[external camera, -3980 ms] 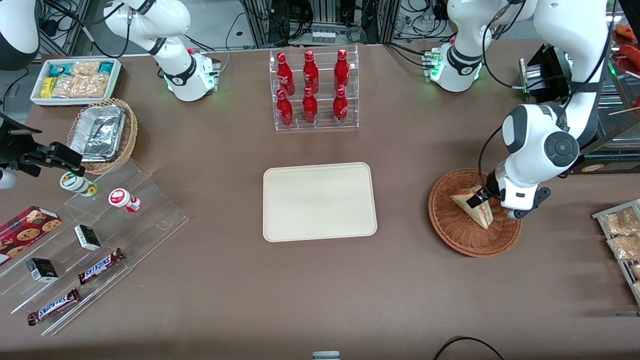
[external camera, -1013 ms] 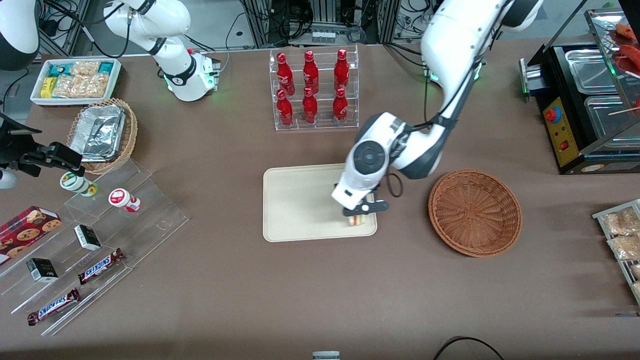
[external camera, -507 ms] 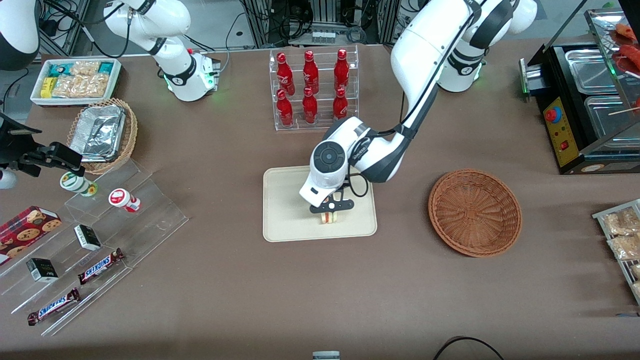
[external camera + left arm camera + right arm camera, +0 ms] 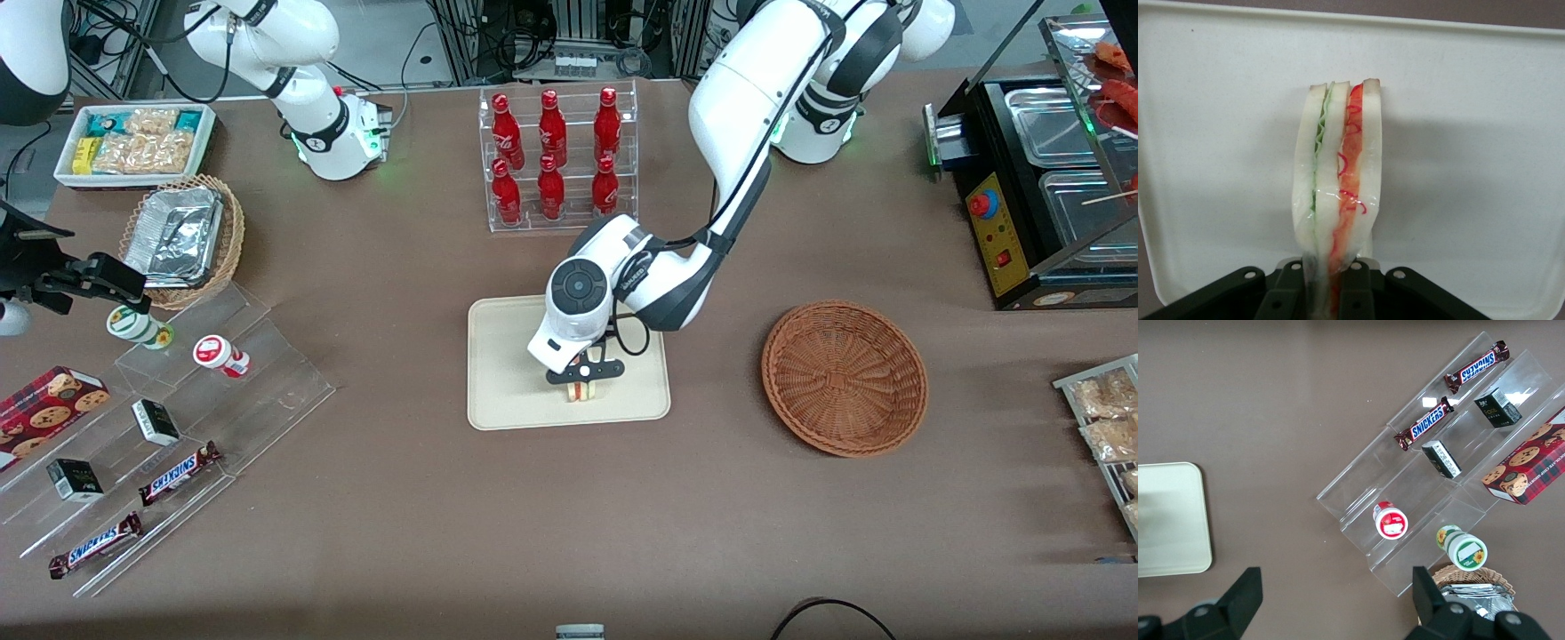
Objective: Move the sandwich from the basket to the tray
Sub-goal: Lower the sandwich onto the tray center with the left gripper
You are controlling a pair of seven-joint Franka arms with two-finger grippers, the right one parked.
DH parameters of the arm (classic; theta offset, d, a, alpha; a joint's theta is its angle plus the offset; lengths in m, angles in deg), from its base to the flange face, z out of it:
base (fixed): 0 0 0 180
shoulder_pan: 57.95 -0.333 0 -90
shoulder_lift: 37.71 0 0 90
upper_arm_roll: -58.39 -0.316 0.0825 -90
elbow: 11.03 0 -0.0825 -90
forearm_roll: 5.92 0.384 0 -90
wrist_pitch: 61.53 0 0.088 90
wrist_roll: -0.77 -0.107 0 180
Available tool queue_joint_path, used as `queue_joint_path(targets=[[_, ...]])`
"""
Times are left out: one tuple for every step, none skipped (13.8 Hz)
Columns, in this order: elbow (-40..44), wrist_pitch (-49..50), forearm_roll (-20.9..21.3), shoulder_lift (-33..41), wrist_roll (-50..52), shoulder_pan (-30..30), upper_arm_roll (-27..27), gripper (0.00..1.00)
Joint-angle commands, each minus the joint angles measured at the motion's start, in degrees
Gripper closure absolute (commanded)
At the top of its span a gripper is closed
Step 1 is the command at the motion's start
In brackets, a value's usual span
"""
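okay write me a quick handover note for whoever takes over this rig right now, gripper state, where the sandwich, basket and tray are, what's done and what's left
Gripper: over the tray, shut on the sandwich.
Sandwich: held on edge between the fingers, filling stripe facing the wrist camera, above the tray; whether it touches the tray surface cannot be told.
Tray: mid-table, nearer the front camera than the bottle rack.
Basket: holds nothing, beside the tray toward the working arm's end of the table.
Done: sandwich is out of the basket and over the tray.
Left: set it down, open the fingers, pull the arm away.
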Motion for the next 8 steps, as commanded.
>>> queue_joint_path(targets=[[3.19,1.2,-0.41,-1.79,2.08,0.76,-0.58,1.0],[3.2,1.29,-0.93,-1.8,2.6,0.76,-0.58,1.0],[3.2,1.38,-2.07,-1.8,2.61,0.76,-0.58,1.0],[3.2,1.38,-2.69,-1.8,2.61,0.67,-0.58,1.0],[3.2,1.29,-2.69,-1.88,2.61,0.67,-0.58,1.0],[3.2,1.12,-2.78,-1.88,2.61,0.67,-0.58,1.0],[3.11,1.03,-2.78,-1.97,2.52,0.67,-0.58,0.73],[3.11,1.03,-2.69,-2.06,2.69,0.67,-0.58,0.41]])
